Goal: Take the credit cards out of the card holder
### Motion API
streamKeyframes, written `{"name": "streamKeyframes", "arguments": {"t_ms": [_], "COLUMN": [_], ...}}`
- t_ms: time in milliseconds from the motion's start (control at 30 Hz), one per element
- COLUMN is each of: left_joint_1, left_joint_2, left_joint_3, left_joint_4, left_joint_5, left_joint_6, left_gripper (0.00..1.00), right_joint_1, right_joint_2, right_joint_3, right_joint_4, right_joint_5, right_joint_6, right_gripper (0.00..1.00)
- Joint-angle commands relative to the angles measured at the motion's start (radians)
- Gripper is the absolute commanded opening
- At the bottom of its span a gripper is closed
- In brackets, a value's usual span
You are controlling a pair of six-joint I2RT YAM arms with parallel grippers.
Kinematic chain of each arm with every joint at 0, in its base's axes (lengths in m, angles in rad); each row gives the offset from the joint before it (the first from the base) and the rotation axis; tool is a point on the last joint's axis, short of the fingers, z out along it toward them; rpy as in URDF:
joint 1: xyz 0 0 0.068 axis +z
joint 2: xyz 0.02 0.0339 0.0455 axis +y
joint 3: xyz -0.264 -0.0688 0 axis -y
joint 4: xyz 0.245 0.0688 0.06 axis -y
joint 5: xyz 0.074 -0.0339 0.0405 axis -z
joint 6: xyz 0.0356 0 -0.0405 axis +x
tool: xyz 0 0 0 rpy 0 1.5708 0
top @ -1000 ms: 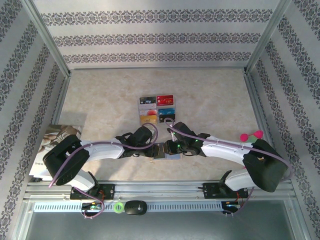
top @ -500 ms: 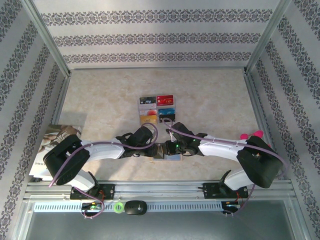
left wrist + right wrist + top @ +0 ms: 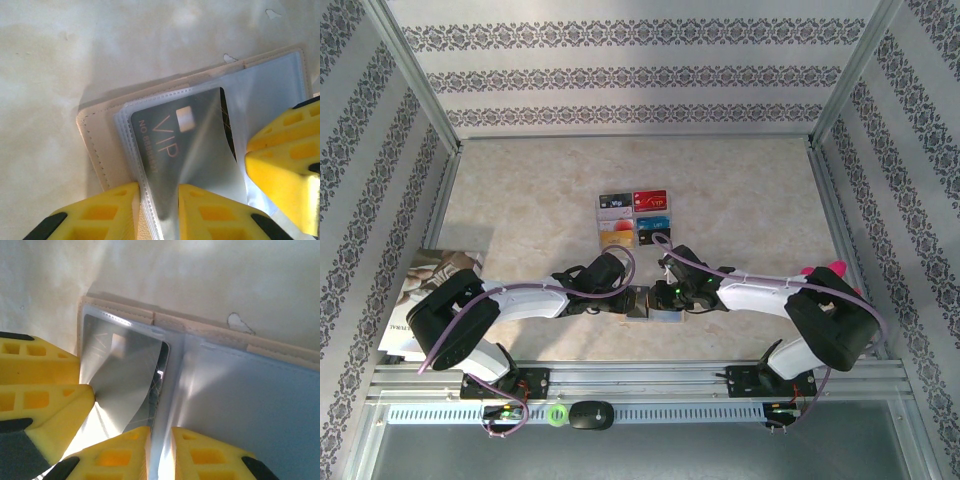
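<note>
L wrist cam: card holder (image 3: pixel 97 150) lies open on the table (image 3: pixel 50 50), tan stitched edge toward frame left, clear plastic sleeves (image 3: pixel 270 90) inside. The top sleeve holds a dark card (image 3: pixel 170 145) w/ gold "VIP", a chip, and "NO" + a row of digits too blurred to read. L gripper (image 3: pixel 158 205), bottom centre, is nearly closed, its yellow fingers pinching the edge of the sleeve stack.

R wrist cam: R gripper (image 3: pixel 161 450), bottom centre, is narrow too, w/ the sleeve fold at the spine lying betw. its fingers. The card is mostly glare here, in the left half of frame. L gripper's pads meet on that sleeve at mid left.

Top cam: the holder sits lower centre betw. the two grippers, mostly hidden by both arms stretched low over it. On the bottom rail are a black mouse-like item (image 3: pixel 590 415) and a green ring (image 3: pixel 557 414). A printed booklet (image 3: pixel 438 262) lies at the left edge, partly under the L arm, text too small to read. Above the holder, near but apart, is a grid of seven or so cards (image 3: pixel 633 218), w/ "VIP" on the red one (image 3: pixel 650 198), upper right. Pink bits (image 3: pixel 837 266) at right. Patterned walls (image 3: pixel 640 75) behind.
</note>
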Motion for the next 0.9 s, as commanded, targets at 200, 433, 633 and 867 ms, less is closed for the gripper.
{"name": "streamKeyframes", "arguments": {"t_ms": [200,433,633,867], "left_joint_1": [-0.011,-0.014,-0.016,-0.016], "left_joint_2": [0.031,0.040,0.033,0.028], "left_joint_3": [-0.045,-0.040,-0.043,-0.048], "left_joint_4": [-0.082,-0.077,-0.078,-0.073], "left_joint_5": [0.007,0.016,0.011,0.011], "left_joint_6": [-0.016,-0.013,-0.014,-0.020], "left_gripper": [0.28,0.29,0.28,0.29], "right_joint_1": [-0.014,-0.020,-0.022,-0.007], "right_joint_2": [0.050,0.074,0.019,-0.113], "right_joint_3": [-0.007,-0.012,-0.007,-0.023], "right_joint_4": [0.090,0.144,0.049,-0.012], "right_joint_5": [-0.071,-0.111,-0.034,0.055], "right_joint_6": [0.036,0.059,0.032,0.006], "right_gripper": [0.21,0.21,0.21,0.22]}}
